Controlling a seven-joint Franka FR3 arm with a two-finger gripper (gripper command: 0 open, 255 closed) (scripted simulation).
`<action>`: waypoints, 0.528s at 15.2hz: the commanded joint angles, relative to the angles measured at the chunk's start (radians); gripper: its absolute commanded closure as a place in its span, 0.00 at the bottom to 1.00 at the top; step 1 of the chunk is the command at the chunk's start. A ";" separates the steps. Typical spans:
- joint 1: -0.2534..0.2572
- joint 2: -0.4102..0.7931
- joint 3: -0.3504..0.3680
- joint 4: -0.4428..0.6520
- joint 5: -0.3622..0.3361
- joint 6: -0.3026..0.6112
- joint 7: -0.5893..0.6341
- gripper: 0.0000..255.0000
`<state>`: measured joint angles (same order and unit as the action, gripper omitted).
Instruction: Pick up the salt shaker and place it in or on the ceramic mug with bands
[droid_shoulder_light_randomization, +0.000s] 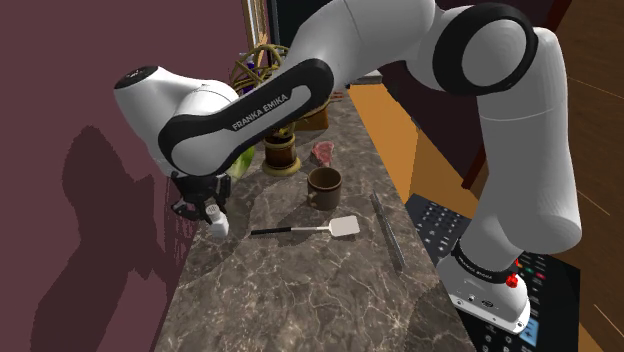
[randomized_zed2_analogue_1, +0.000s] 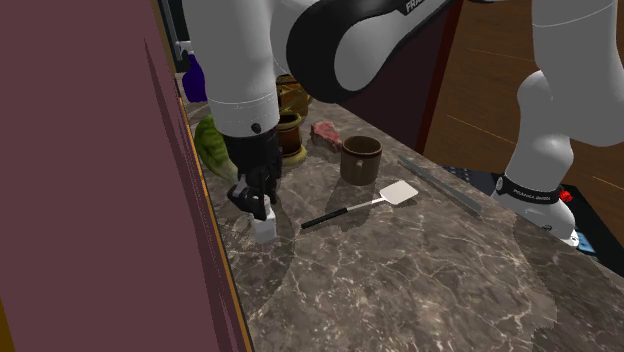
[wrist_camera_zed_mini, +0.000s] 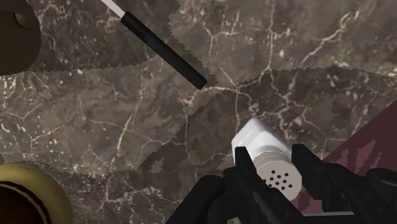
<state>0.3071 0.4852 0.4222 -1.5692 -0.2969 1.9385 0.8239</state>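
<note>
One small white salt shaker (droid_shoulder_light_randomization: 218, 226) is seen at the shoulder view's left, on the side of the tabletop (droid_shoulder_light_randomization: 300, 300) next to the maroon wall (droid_shoulder_light_randomization: 70, 150). It is gripped by the pincer (droid_shoulder_light_randomization: 207, 210). In the wrist view the black fingers (wrist_camera_zed_mini: 245, 172) are pressed against both sides of the body, just below the perforated cap. Whether the base is clear of the tabletop cannot be told.

Further right, a black-handled spatula (droid_shoulder_light_randomization: 300, 229) is laid flat, with the handle end near the shaker. Next, the dark brown mug (droid_shoulder_light_randomization: 324, 187) is stood upright with its mouth open, well apart from the shaker. Right again, a knife (droid_shoulder_light_randomization: 388, 230) is laid along the far tabletop edge.

Handling, as judged:
- The shaker is expected to be light and rigid.
- Its sides look smooth, so slip or twist in the grip is possible.
- A hold across the upper body, as taken, is judged sound, and the cap is best kept upward.
- The mug mouth looks wider than the shaker, but centring is needed before release.
- The spatula is to be cleared on the way across.
</note>
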 joint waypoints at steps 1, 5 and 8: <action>-0.001 -0.008 0.002 0.013 0.005 -0.020 -0.005 1.00; -0.001 -0.023 0.006 0.045 0.014 -0.066 -0.014 1.00; 0.000 -0.032 0.009 0.072 0.019 -0.101 -0.020 1.00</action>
<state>0.3070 0.4571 0.4301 -1.5093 -0.2801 1.8542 0.8066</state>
